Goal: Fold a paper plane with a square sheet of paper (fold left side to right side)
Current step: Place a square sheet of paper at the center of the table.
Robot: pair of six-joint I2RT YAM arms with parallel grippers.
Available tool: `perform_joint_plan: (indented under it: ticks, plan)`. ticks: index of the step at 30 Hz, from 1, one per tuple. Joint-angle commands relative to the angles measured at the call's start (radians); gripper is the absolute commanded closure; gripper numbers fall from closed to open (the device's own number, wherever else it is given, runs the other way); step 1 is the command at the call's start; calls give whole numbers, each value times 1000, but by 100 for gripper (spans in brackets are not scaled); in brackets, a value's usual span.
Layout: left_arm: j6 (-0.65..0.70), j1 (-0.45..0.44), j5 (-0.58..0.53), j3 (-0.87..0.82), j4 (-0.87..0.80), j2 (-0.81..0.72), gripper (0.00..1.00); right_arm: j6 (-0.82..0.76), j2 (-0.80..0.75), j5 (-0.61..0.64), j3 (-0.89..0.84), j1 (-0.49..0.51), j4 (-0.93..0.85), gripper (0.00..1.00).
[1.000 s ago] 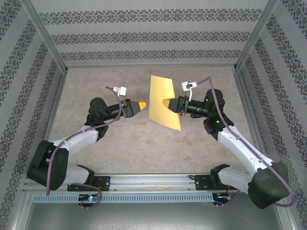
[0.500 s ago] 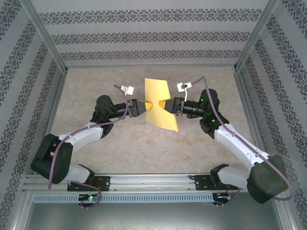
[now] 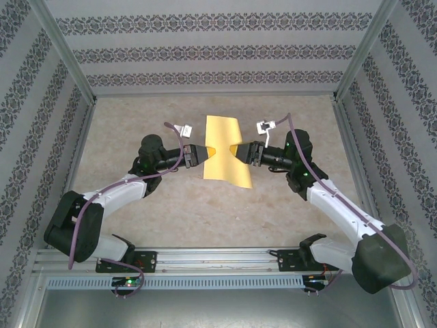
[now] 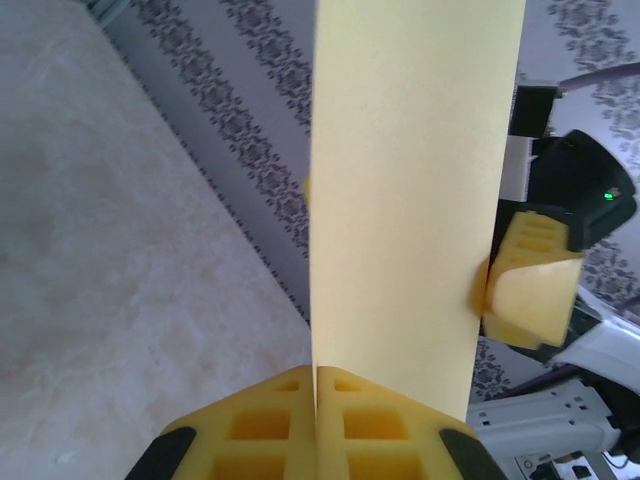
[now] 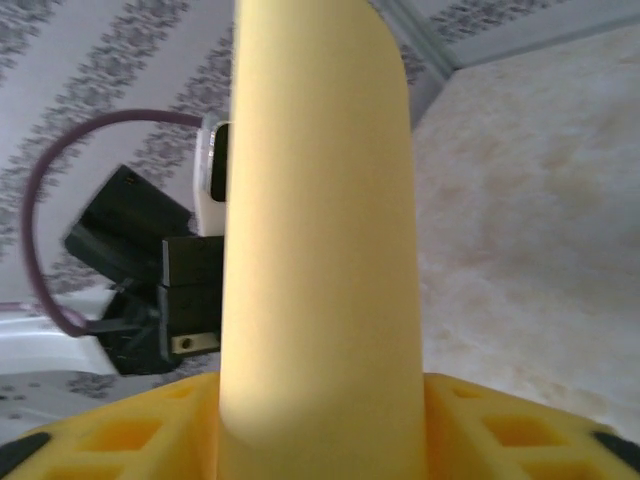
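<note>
The square sheet of paper (image 3: 222, 152), plain yellow, hangs above the table between my two grippers, bent into a rounded fold. My left gripper (image 3: 207, 153) is shut on its left edge; in the left wrist view the jaws (image 4: 317, 378) pinch the thin edge of the paper (image 4: 410, 200). My right gripper (image 3: 237, 152) is at the paper's right side. In the right wrist view its jaws (image 5: 320, 425) stand apart, with the rounded bend of the paper (image 5: 320, 220) bulging between them. The right gripper's fingers (image 4: 530, 290) show past the sheet.
The beige tabletop (image 3: 205, 205) lies below, enclosed by patterned walls (image 3: 205, 55) at the back and sides. Metal frame posts (image 3: 65, 61) rise at the corners. Both arms reach inward from the near rail (image 3: 218, 260).
My left gripper moved in and shut on the paper's left edge. My right gripper's jaws spread apart. The paper shifted a little left and lower.
</note>
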Motion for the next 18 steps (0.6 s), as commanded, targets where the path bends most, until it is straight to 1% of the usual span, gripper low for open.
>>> perform_joint_plan:
  ticks: [1,5,8,10,14,18]
  plan:
    - [53,-9,-28,20,-150,9,100,-103,-35,121,-15,-10,-151,42]
    - [101,-9,-65,20,-308,26,100,-123,-30,209,-33,-18,-241,35]
    - [144,-9,-87,22,-426,52,100,-139,-5,267,-33,-21,-312,35]
    - [173,-9,-109,22,-506,78,100,-147,17,280,-38,-21,-333,35]
    - [219,-8,-176,27,-629,141,100,-127,57,296,-66,-20,-327,37]
    - [231,-4,-265,26,-692,182,100,-108,107,305,-87,-18,-318,44]
